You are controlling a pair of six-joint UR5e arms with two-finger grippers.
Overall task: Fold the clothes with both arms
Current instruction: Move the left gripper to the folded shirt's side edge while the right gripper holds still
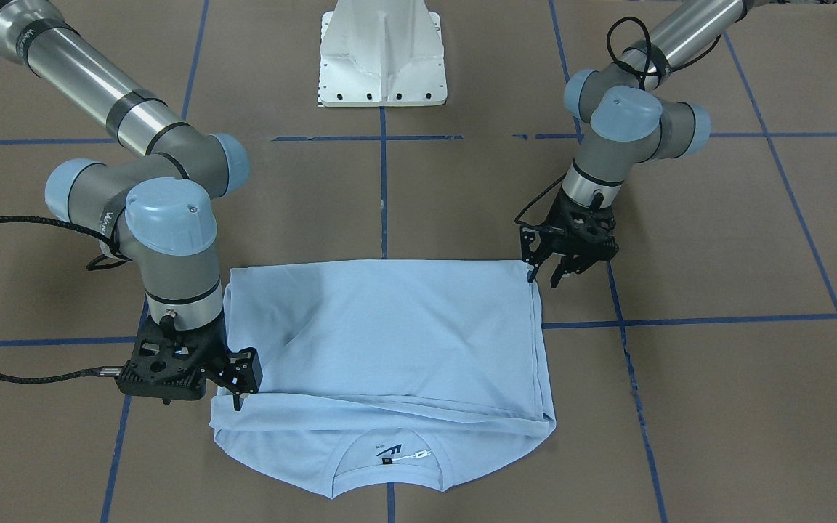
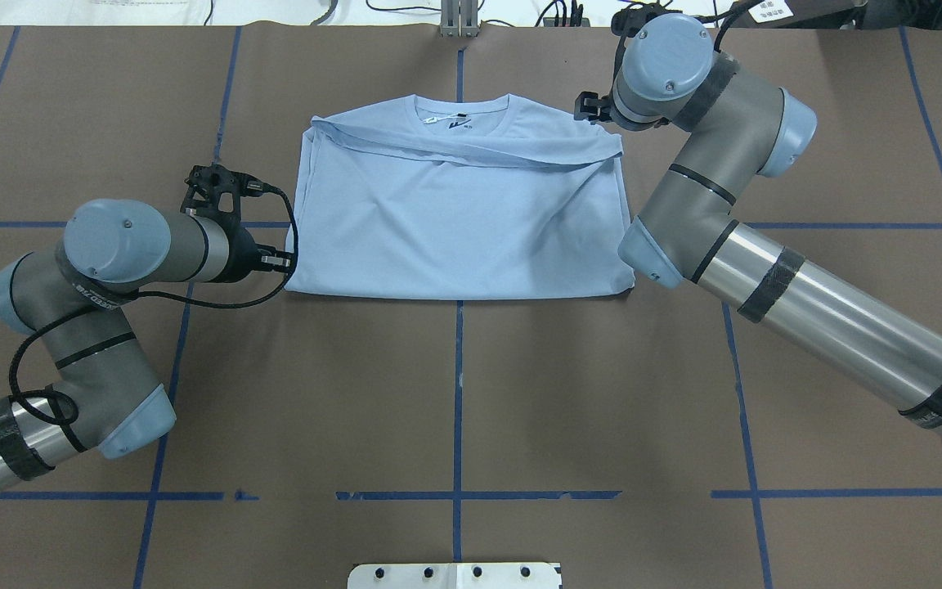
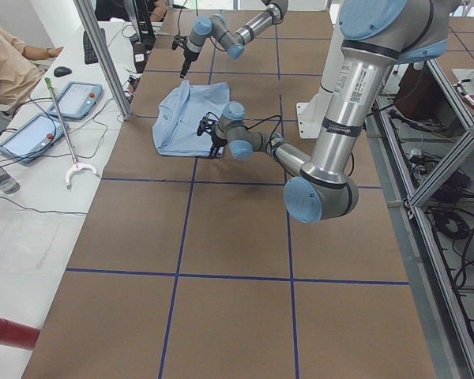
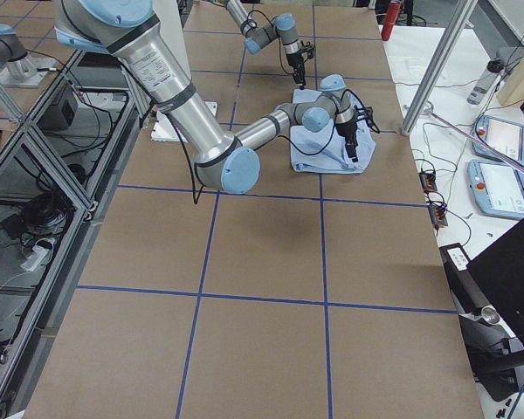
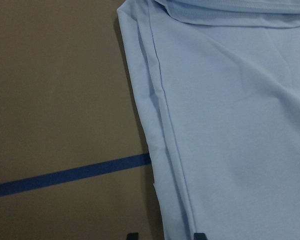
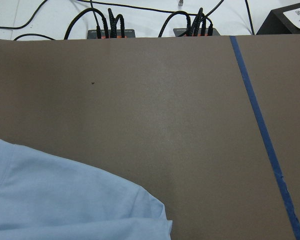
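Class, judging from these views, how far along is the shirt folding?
Done: the T-shirt is folded over once, the top layer's edge just short of the collar. In hand: the left hand is closing at one folded corner, the right hand stands open at the opposite shoulder; neither lifts cloth. Left, probably: a further fold.

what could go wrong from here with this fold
The left end effector is closing at the T-shirt's stacked side edge; closing there it might catch only some layers, and the fold could peel apart. The fold line near the collar runs slanted and rumpled, so another fold would likely set it crooked.
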